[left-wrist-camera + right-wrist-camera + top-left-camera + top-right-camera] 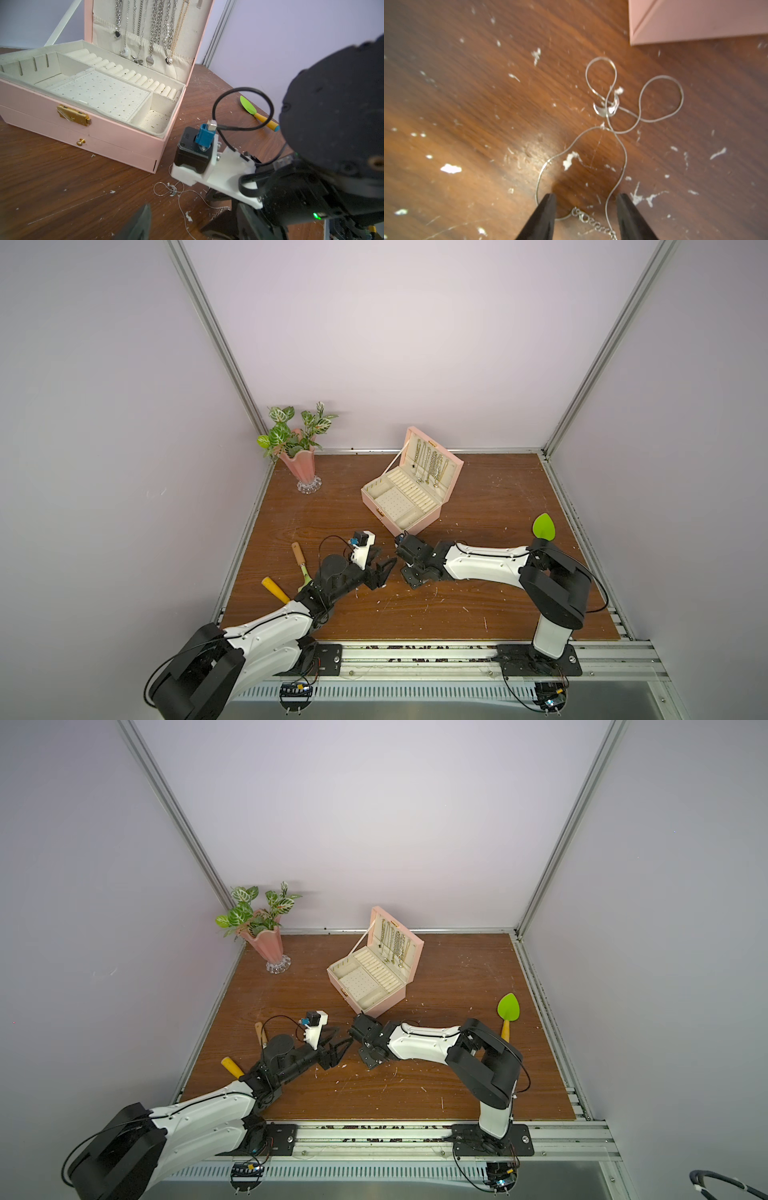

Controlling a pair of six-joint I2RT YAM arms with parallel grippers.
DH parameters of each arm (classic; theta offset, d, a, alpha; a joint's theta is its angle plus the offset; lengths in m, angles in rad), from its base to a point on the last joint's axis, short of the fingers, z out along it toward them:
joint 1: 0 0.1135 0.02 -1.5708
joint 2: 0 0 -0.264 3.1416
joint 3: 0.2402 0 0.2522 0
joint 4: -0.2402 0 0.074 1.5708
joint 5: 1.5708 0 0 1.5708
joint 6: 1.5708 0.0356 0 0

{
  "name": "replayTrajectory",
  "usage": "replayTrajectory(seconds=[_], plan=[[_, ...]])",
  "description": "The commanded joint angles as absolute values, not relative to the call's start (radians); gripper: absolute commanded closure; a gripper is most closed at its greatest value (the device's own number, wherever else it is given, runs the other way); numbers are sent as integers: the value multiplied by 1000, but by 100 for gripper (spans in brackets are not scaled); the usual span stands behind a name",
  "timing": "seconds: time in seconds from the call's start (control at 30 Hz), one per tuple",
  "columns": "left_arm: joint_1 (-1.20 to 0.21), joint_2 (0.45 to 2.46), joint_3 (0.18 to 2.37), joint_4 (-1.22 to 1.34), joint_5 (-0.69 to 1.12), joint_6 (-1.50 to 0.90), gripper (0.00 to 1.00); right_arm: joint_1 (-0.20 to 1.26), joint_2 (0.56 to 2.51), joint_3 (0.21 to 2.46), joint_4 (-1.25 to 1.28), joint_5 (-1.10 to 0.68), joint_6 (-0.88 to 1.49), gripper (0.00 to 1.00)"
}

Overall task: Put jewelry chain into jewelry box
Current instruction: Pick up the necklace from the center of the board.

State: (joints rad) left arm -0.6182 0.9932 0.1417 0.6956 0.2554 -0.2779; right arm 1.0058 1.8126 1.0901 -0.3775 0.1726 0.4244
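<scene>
The jewelry chain [607,108], thread-thin and silver with a small crescent pendant, lies in loose loops on the wooden table, just off the near corner of the jewelry box [695,18]. In the left wrist view the chain [173,188] shows in front of the box [31,97]. The pink box [419,521] stands with its lid up in both top views [386,1006]. My right gripper [586,196] is open, low over the table, its fingertips either side of the chain's clasp end. My left gripper [193,206] is open beside it, holding nothing. In a top view the two grippers [384,568] nearly meet.
Several thicker necklaces [153,31] hang inside the box lid. A pink vase with a plant [301,466] stands at the back left. A green leaf-shaped trowel [543,526] lies behind the right arm. Two tools, one wooden-handled and one yellow-handled, lie by the left arm.
</scene>
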Motion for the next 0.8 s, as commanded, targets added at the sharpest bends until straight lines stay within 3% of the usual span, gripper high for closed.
replayTrajectory(seconds=[0.0,0.17,0.7,0.77], plan=[[-627,969,124,680,242,-258,32,1018,1816,1108,-438,189,484,51],[-627,935,113,672,238,-255,32,1021,1824,1090,-440,194,511,56],[-627,881,107,635,242,-262,31,1027,1798,1066,-483,224,543,100],[-628,879,106,637,241,-261,31,1028,1772,1063,-463,236,534,100]])
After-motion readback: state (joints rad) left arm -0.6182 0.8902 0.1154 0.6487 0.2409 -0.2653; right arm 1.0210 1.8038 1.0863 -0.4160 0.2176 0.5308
